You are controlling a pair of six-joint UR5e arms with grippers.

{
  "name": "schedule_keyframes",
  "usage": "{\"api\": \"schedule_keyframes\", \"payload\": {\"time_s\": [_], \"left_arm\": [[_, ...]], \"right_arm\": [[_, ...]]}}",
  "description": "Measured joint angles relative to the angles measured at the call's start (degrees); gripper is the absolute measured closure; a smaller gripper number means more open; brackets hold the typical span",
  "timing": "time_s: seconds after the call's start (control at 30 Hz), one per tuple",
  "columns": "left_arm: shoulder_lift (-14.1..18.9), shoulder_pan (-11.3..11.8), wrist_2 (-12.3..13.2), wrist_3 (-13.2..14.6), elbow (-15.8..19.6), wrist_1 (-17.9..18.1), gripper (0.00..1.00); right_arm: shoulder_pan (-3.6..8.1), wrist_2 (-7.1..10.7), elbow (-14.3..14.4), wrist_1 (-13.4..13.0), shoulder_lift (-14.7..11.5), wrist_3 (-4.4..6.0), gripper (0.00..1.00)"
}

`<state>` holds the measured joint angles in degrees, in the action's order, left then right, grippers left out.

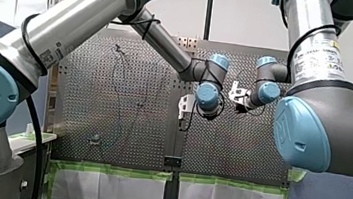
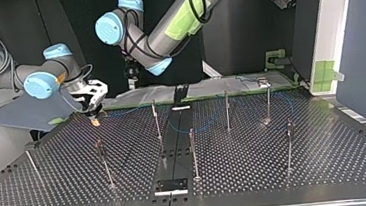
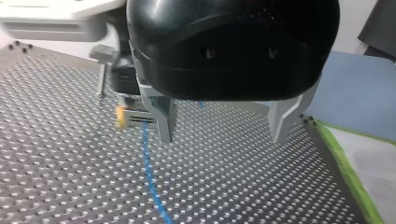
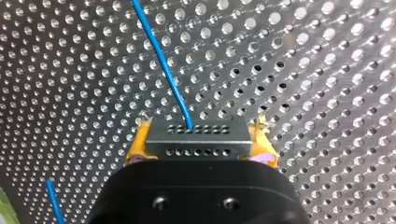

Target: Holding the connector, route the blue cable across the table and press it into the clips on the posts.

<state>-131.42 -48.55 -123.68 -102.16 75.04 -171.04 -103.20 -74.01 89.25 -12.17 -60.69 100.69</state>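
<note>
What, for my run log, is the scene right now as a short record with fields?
right gripper: jaws shut on the connector, yellow pads on either side of it
left gripper: jaws open, empty, above the table
blue cable: leaves the connector and lies across the table
posts: upright; whether any holds the cable cannot be told
</note>
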Motion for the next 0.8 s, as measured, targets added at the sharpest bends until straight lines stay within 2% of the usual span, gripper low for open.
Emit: {"api": "schedule_keyframes", "payload": {"time_s": [0.3,0.6,0.8], "left_arm": [[-4.6,-1.2,-3.7,-0.4,-4.6,-3.8,0.0],[-8.4,-1.5,-7.1,-0.9,-8.4,-1.2,0.0],[-9.4,-1.5,-9.7,-1.0,-11.1,1.4,0.0]], "right_arm": [[-0.24,-0.06,0.0,0.0,-0.1,0.13,1.0],[-0.33,-0.09,0.0,0.0,0.0,0.36,1.0],[-0.35,-0.09,0.0,0.0,0.0,0.39,1.0]]}}
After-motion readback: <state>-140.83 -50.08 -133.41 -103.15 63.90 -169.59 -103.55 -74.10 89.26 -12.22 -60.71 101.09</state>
